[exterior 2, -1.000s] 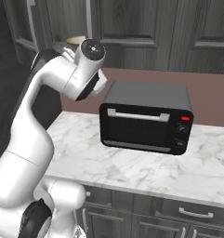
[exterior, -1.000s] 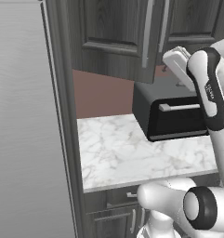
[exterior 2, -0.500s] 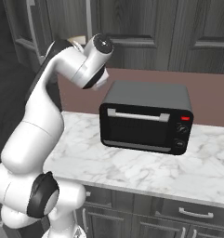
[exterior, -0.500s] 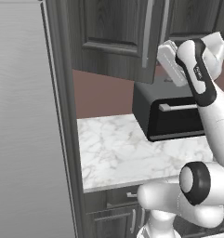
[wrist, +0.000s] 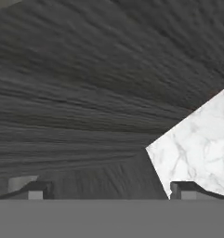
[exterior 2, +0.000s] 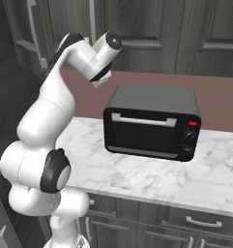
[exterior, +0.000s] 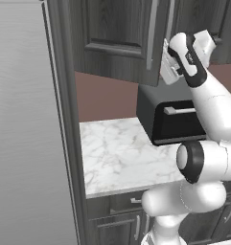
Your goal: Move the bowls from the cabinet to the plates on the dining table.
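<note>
The cabinet point(exterior: 117, 28) hangs above the counter with its dark grey panelled near door open and a silver bar handle point(exterior: 153, 33) on it. The bowls are hidden, and the plates and the dining table are out of view. My gripper point(exterior: 168, 67) is raised high against the lower edge of the cabinet door, just right of that handle. In the hand view the gripper point(wrist: 111, 190) stands open, its fingertips point(wrist: 36, 189) far apart with nothing between them, facing dark wood grain from close up. In the right base view the cabinet point(exterior 2: 152, 29) spans the top.
A black toaster oven point(exterior: 174, 119) point(exterior 2: 152, 121) stands on the marble worktop point(exterior: 117, 158) under the cabinet, directly below my hand. A tall grey panel point(exterior: 26, 119) walls off the left side. Dark drawers point(exterior 2: 185, 223) run under the worktop.
My arm has swung its wrist upward and carried the hand left toward the cabinet door. The jaws have stayed open. The base has not moved.
</note>
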Motion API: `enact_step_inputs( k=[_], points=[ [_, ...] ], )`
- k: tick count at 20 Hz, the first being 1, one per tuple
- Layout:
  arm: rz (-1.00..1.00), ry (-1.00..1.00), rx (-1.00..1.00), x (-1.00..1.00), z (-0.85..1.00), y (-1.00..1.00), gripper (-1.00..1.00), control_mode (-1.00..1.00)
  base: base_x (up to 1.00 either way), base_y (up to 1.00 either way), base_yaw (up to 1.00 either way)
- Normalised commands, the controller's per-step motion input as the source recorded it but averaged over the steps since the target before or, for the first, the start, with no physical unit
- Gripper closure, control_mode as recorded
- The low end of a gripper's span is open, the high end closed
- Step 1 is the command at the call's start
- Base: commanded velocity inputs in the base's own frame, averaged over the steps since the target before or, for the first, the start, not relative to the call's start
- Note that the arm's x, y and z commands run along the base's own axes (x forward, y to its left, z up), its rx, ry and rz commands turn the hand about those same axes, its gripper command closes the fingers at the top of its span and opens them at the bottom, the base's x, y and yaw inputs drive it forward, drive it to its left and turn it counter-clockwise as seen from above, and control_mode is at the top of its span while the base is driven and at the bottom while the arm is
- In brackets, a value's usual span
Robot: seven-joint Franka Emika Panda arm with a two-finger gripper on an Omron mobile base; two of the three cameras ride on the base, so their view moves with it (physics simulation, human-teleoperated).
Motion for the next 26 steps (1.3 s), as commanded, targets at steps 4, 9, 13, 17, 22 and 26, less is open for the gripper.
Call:
enact_step_inputs(
  k=[4, 9, 13, 17, 22, 26],
  points=[
    [0.07, 0.15, 0.10, 0.62, 0.00, 0.26, -1.00, -1.00, 0.00, 0.00, 0.00],
    [0.14, 0.18, 0.09, 0.51, 0.00, 0.25, -1.00, -1.00, 0.00, 0.00, 0.00],
    [0.23, 0.17, 0.08, 0.22, 0.00, 0.26, -1.00, -1.00, 0.00, 0.00, 0.00],
    [0.21, 0.12, 0.07, 0.14, 0.00, 0.31, -1.00, -1.00, 0.00, 0.00, 0.00],
    [0.20, 0.11, 0.07, 0.20, 0.00, 0.26, -1.00, -1.00, 0.00, 0.00, 0.00],
    [0.25, 0.06, 0.03, -0.11, -0.01, 0.31, -1.00, -1.00, 0.00, 0.00, 0.00]
  ],
)
